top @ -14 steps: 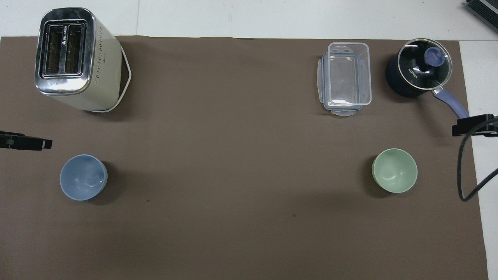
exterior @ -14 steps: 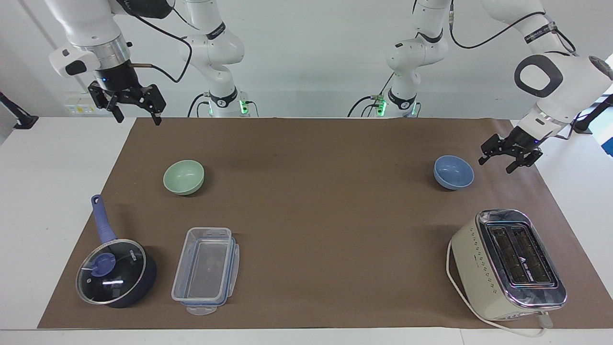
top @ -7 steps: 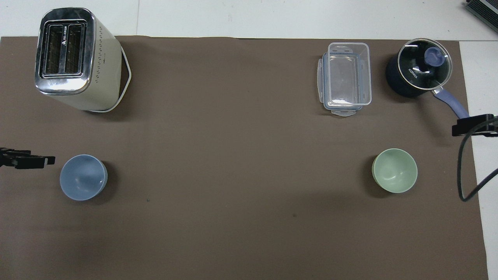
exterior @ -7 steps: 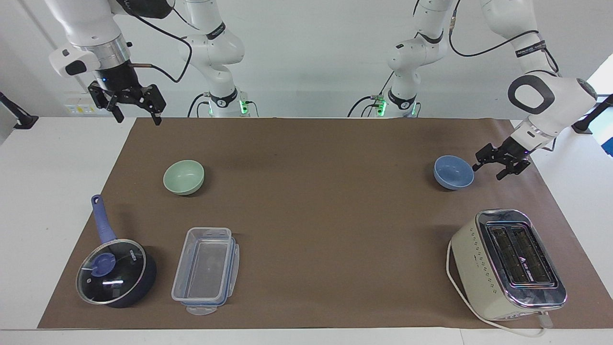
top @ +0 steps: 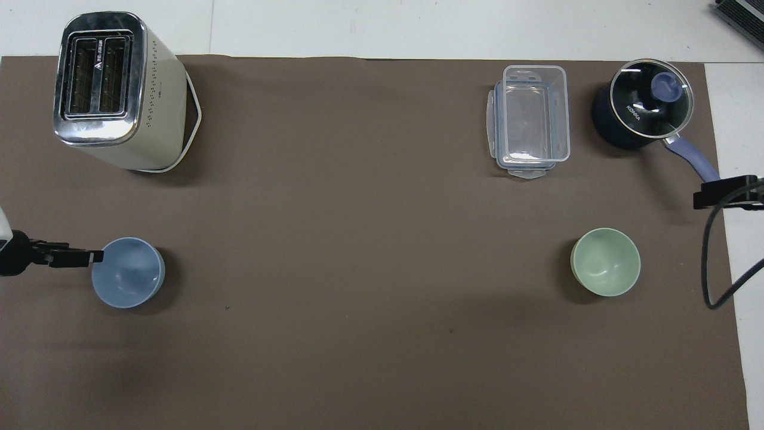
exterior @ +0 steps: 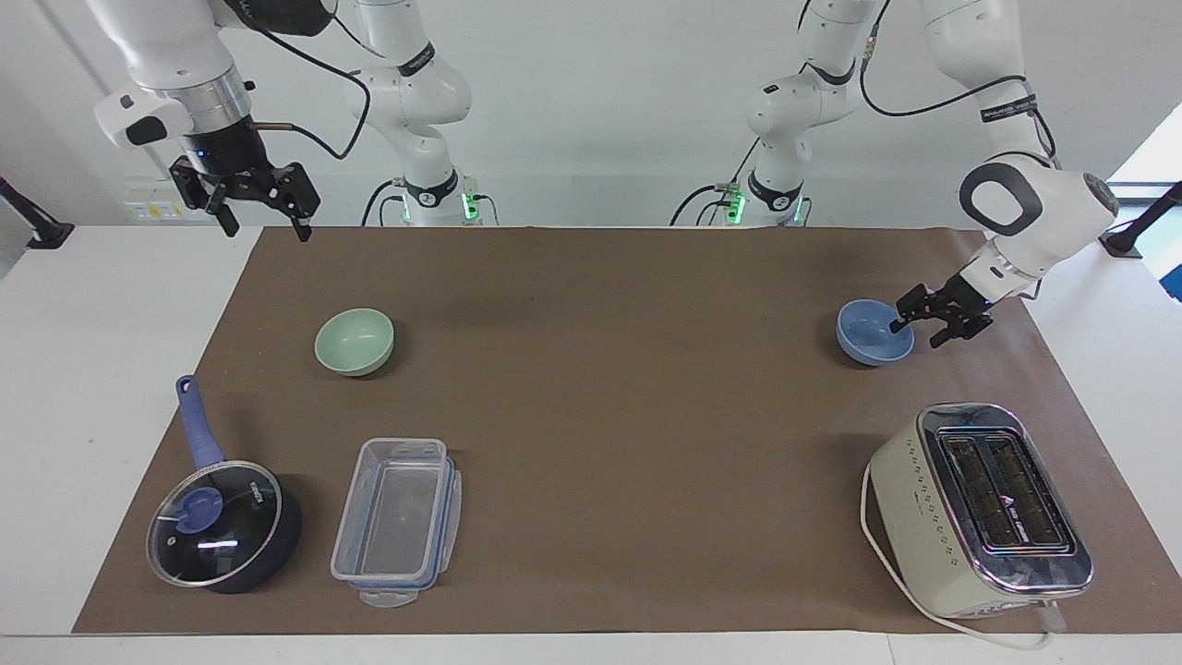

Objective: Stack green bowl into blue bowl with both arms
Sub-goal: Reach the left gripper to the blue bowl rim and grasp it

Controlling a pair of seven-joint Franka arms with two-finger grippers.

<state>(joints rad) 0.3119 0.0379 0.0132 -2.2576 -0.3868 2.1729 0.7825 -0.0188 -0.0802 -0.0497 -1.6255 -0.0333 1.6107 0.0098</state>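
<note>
A white brand name, "KONKA", is printed on the glass lid (top: 650,98) of the dark blue saucepan (top: 621,128), at about 8 o'clock from the lid's knob. A small triangular logo with lettering too fine to read sits between the slots on top of the toaster (top: 98,77). No other writing can be read.

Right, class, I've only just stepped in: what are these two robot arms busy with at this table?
The left claw is at the rim of the blue bowl, one finger over the rim and one outside, the bowl sitting on the brown mat. The right claw waits open in the air at its own end. The green bowl sits untouched, nearer the robots than the lidded saucepan. Nothing is stacked yet.
</note>
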